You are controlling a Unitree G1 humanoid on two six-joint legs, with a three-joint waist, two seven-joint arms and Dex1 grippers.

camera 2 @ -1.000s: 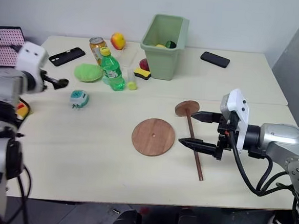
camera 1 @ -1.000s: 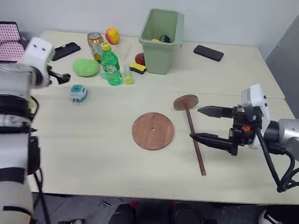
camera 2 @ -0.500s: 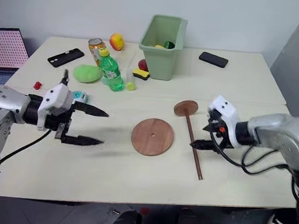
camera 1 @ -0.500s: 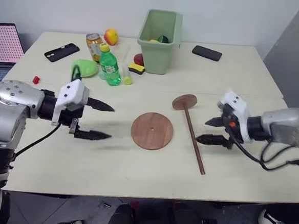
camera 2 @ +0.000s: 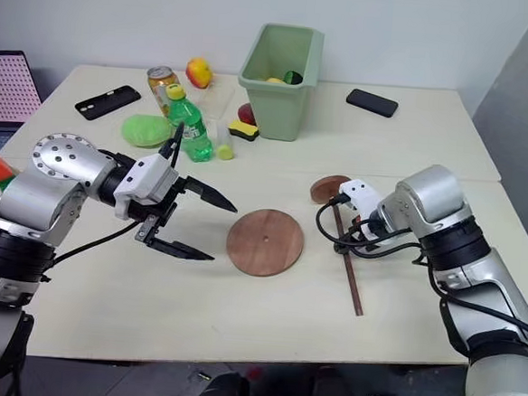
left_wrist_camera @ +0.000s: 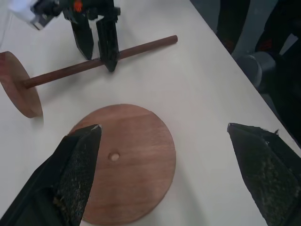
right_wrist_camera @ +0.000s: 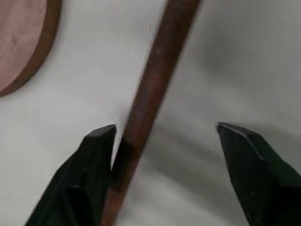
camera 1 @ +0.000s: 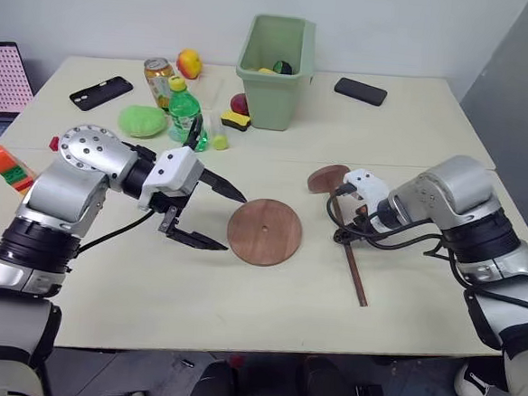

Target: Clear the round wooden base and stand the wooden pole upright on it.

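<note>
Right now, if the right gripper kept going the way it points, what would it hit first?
Probably the wooden pole lying on the table. The right gripper points down with the rod between its open fingers, close to one fingertip; past that, the tabletop.

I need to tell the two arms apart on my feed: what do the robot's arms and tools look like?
Both arms are built alike: rounded silver-grey shells with black joint segments and black cables looping along the forearm. The left tool and right tool each have a white wrist block carrying two black, tapering, pointed fingers with rough-textured inner faces. The right tool's block shows a small orange mark.
</note>
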